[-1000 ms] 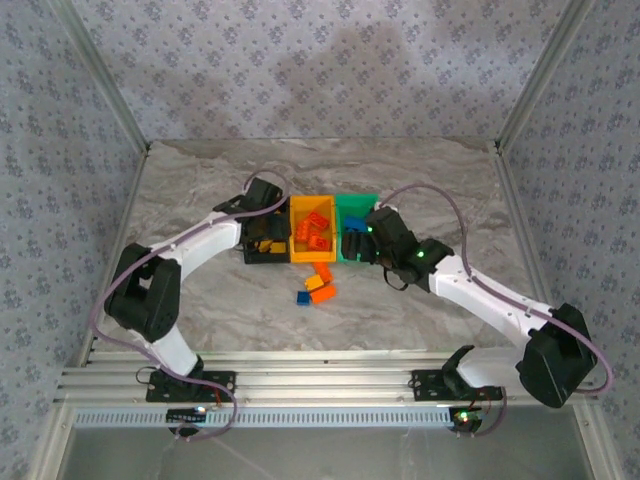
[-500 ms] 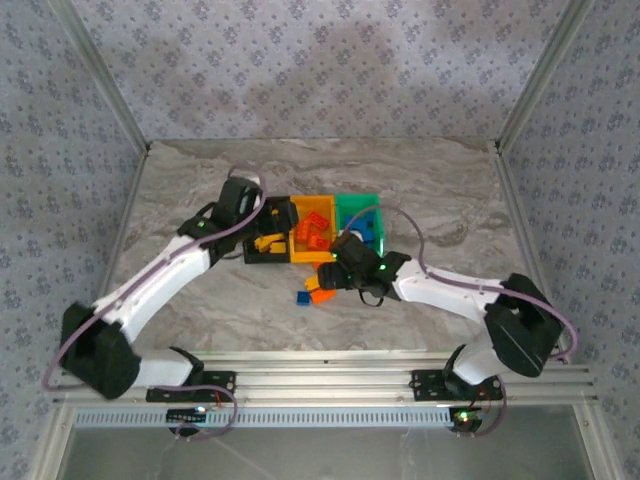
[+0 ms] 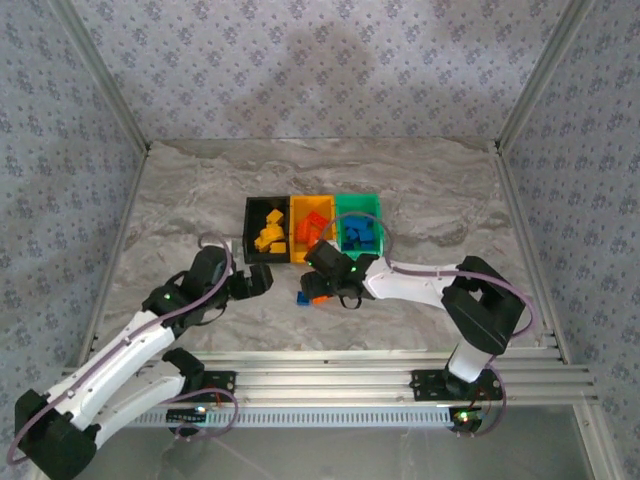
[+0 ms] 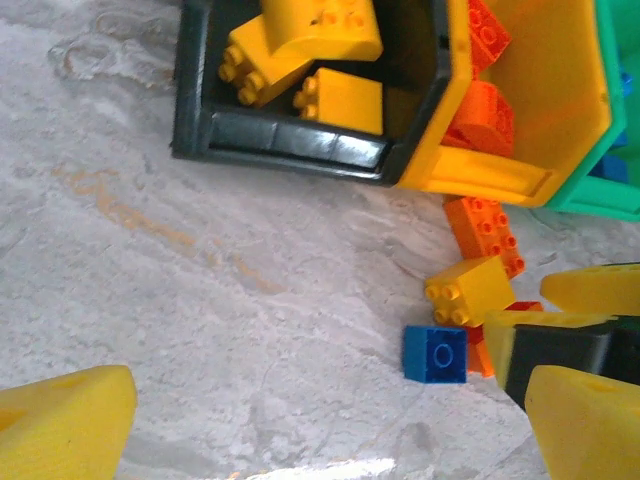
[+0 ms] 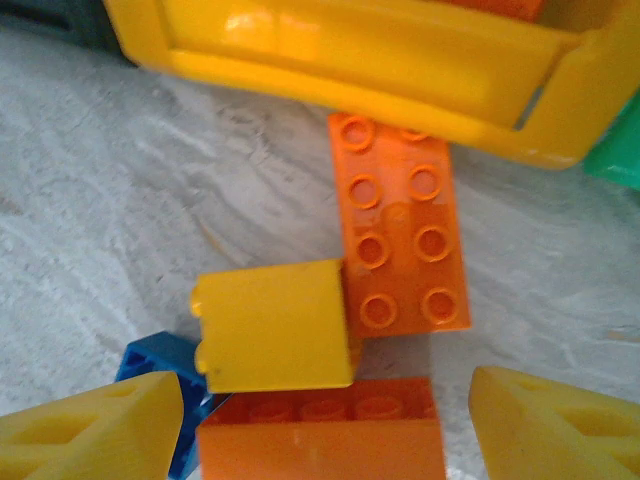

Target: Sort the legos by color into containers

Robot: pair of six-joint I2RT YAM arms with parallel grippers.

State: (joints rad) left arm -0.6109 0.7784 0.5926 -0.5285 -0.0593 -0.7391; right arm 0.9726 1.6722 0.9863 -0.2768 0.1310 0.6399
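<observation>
**Marble tabletop: three bins in a row, four bricks loose in front of them**

Grey-veined marble tabletop sits between patterned walls, with three joined bins near its middle and two arms reaching in from the near edge.

On the left, the left gripper hangs well above bare marble, near the front of the black bin. Its two yellow fingers are spread wide with nothing between them.

The black bin is leftmost in the row. The left wrist view shows three yellow bricks inside it. The yellow-orange bin is in the middle and holds several orange bricks, too crowded to count. The green bin is on the right and holds blue bricks, number unclear.

Four bricks lie on the table just in front of the middle bin:
- One blue brick is farthest left.
- One yellow brick is beside it.
- One flat orange brick with eight studs touches the yellow brick's right side.
- A second orange brick lies nearer the camera.

The right gripper hovers over this cluster. Its fingers are parted on either side of the second orange brick and clamp nothing.
</observation>
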